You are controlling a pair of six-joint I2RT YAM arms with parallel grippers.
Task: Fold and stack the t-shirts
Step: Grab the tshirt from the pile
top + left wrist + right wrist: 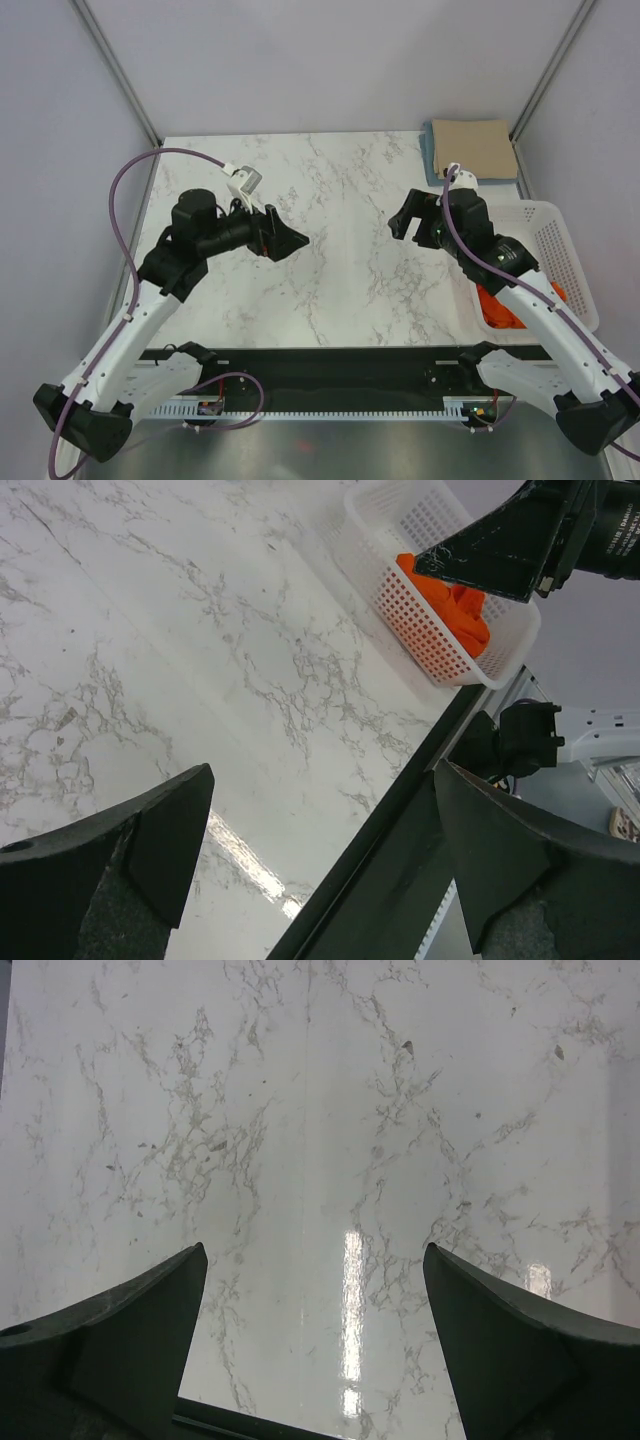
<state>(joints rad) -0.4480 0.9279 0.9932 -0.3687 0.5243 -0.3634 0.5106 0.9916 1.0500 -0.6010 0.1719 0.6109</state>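
A folded tan-beige t-shirt (476,146) lies on a folded light blue t-shirt (431,152) at the table's back right corner. An orange t-shirt (497,308) is bunched in the white basket (563,245) at the right edge, and it shows in the left wrist view as an orange t-shirt (452,606) inside the basket (430,640). My left gripper (283,238) hovers open over the table's middle left, holding nothing. My right gripper (408,217) hovers open over the middle right, also holding nothing. Both wrist views show wide-apart fingers (150,830) (140,1310) above bare marble.
The marble table (330,230) is walled by grey panels at the back and sides. A black rail (330,365) runs along the near edge by the arm bases. The right arm (540,300) crosses over the basket.
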